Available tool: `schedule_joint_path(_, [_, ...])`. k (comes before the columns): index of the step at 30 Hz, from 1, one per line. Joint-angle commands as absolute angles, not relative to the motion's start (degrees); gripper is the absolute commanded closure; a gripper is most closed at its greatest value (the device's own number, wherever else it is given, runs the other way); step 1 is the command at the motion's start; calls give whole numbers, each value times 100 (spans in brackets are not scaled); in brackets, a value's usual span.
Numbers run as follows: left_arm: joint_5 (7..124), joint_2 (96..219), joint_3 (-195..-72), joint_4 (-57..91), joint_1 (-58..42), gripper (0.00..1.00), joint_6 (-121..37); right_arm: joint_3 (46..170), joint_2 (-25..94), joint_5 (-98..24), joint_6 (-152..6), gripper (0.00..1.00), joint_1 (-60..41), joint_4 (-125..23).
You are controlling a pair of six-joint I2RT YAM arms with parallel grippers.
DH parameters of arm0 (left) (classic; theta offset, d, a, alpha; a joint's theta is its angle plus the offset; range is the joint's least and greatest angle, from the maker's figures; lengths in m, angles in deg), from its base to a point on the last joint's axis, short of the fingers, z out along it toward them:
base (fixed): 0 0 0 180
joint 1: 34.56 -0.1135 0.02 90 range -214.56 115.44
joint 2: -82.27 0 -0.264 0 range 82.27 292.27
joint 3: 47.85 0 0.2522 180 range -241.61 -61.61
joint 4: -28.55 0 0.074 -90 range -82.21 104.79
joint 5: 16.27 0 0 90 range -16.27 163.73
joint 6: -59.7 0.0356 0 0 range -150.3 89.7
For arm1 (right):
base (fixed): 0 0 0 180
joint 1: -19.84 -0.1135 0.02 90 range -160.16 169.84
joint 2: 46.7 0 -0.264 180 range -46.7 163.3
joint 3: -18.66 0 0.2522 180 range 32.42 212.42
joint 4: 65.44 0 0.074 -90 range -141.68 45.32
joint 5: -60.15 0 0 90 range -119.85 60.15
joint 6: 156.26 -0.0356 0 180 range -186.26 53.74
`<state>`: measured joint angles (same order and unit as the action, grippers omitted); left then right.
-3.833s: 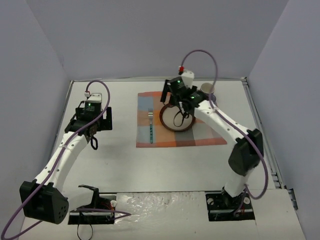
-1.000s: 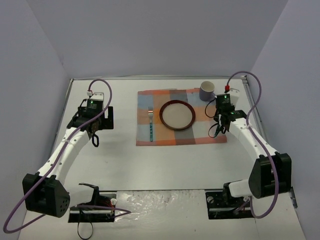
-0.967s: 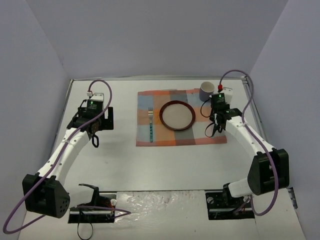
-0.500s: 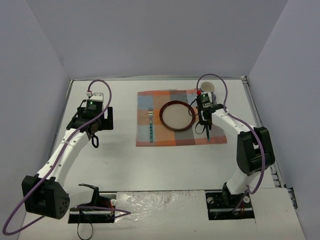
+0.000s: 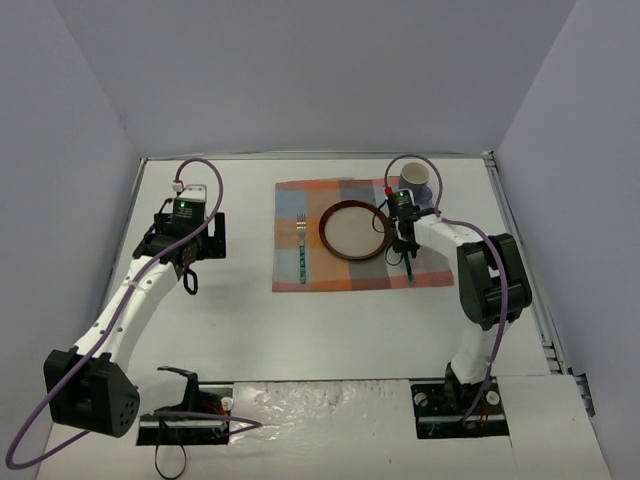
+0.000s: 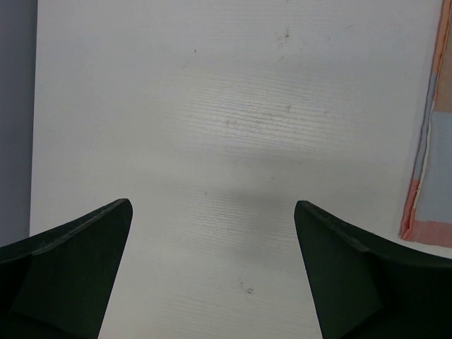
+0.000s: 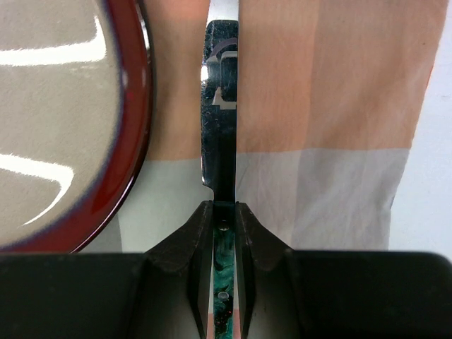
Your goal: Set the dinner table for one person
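Right claw: nearly closed, pinching the green handle of a knife, whose blade is over the plaid mat, just right of the plate.
Left claw: spread wide, holding nothing, above the desk.
Plate: empty, on the mat.
Mug: at the mat's far right corner; contents unclear.
Desk: white, carries the mat.

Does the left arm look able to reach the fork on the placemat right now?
Probably yes. The left gripper hangs open and empty over bare table beside the placemat, and the fork lies on its left strip with nothing between. The right gripper holds the knife beyond the plate.
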<state>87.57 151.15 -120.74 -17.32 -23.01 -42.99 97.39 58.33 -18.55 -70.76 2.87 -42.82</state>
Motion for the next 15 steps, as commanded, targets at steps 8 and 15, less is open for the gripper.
schedule_joint_path(8, [8922, 15067, -12208, -1530, -2322, 3, -4313, 9813, 5798, -2154, -6954, 100, 668, -4762])
schedule_joint_path(15, [8911, 15100, -12208, -1532, -2322, 3, -4313, 9771, 5852, -2208, -6969, 100, 701, -4844])
